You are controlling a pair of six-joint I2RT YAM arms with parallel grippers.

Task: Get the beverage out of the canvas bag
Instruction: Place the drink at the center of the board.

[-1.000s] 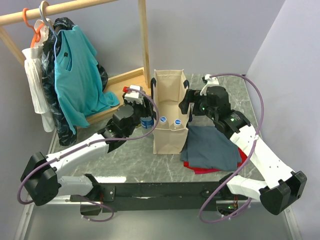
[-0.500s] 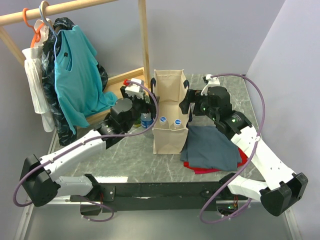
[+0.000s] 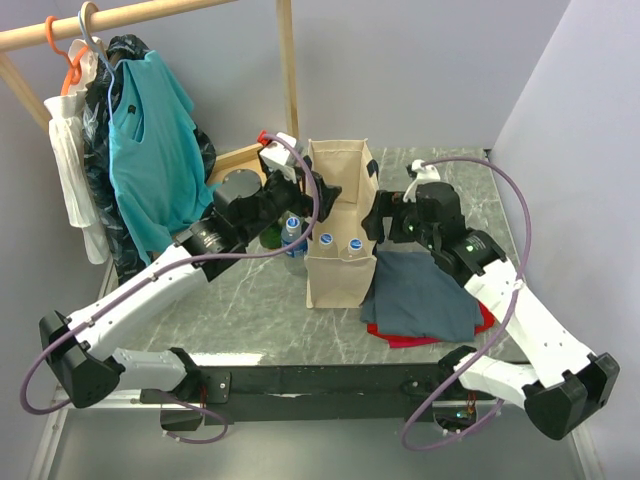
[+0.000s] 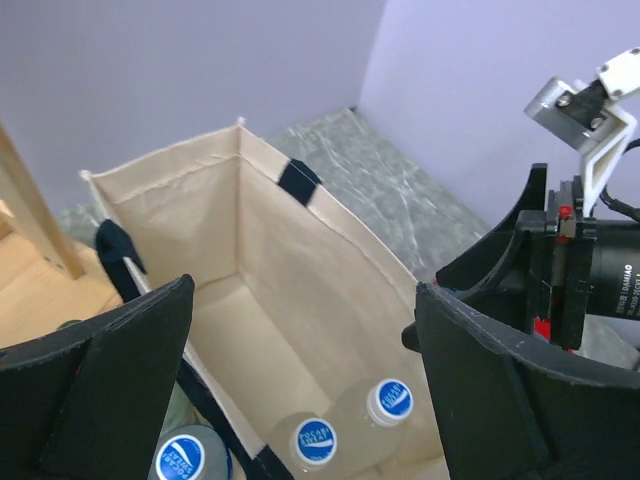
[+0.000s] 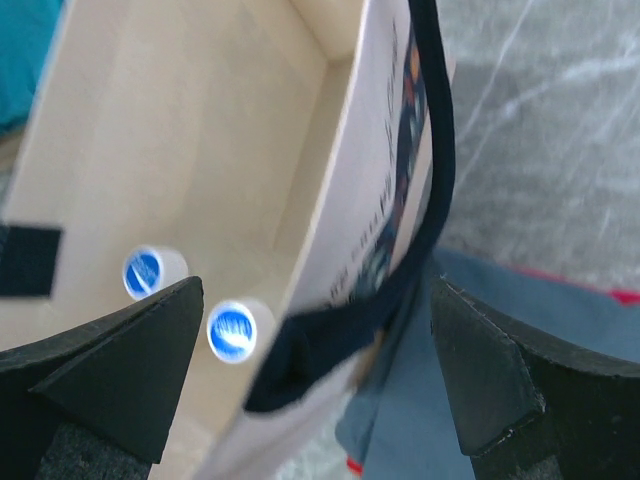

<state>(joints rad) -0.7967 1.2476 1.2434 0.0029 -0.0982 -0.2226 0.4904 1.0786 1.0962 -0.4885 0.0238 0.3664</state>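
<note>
Left gripper (image 4: 305, 345) jaws spread wide over the tall beige canvas tote (image 3: 335, 285); right gripper (image 5: 315, 345) spread too, straddling its wall; two blue-capped clear plastic bottles (image 3: 326, 240) inside

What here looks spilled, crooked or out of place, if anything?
Nothing looks spilled or broken. The canvas bag stands upright with two bottles upright inside; a third bottle stands just outside it on the left arm's side. The only untidy spot: the grey-blue cloth lying rumpled over a red one beside the bag.
</note>
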